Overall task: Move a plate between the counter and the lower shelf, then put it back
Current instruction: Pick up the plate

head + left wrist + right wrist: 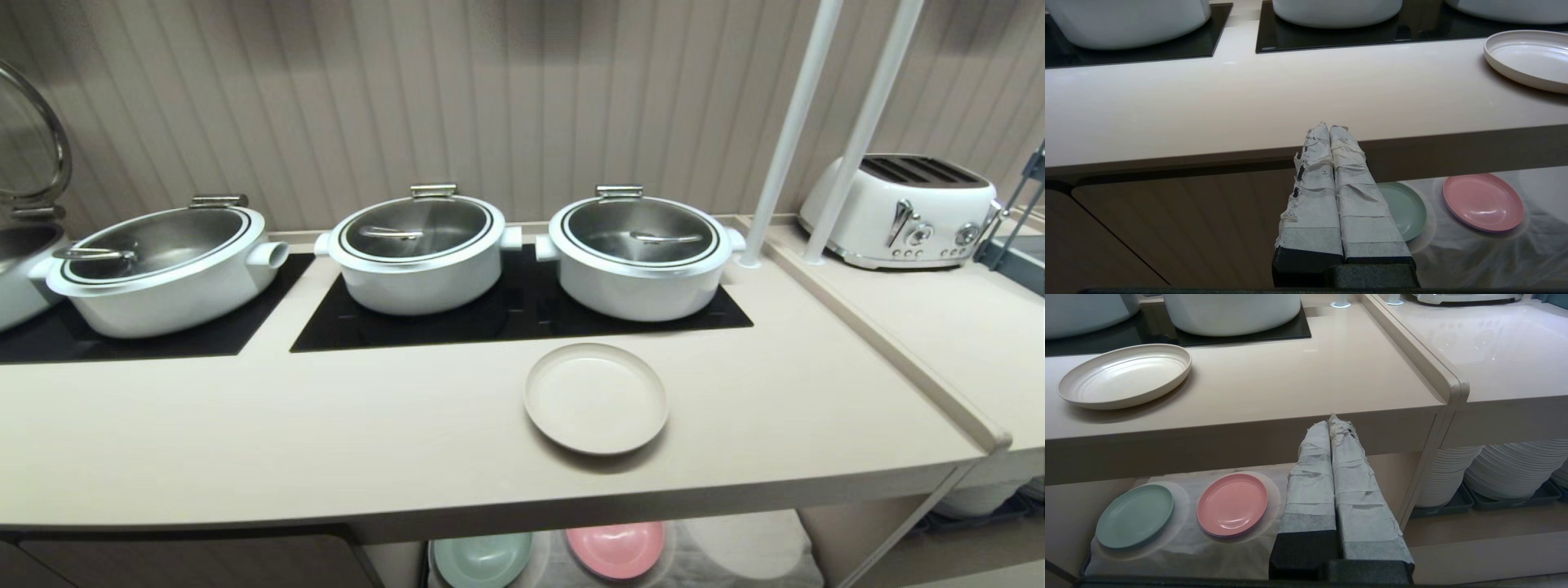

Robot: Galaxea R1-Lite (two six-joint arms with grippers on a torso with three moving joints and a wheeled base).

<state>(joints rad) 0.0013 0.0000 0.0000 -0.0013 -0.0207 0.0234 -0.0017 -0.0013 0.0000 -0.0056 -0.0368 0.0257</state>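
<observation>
The cream plate (596, 398) lies flat on the counter (326, 425), just in front of the black hob; the wrist views also catch the plate (1527, 59) (1124, 375). Under the counter, the lower shelf (1180, 543) is draped in white cloth. My left gripper (1329, 127) is shut and empty, held in front of the counter's front edge, well to the left of the plate. My right gripper (1331, 421) is shut and empty too, before the counter edge to the plate's right. Neither arm shows in the head view.
A mint-green plate (1135, 516) and a pink plate (1232, 504) lie on the shelf cloth. Four white lidded pots (638, 253) stand on the hob panels. A white toaster (902, 211) sits on the adjoining top, behind two white poles (788, 139). White plate stacks (1506, 465) fill the neighbouring bay.
</observation>
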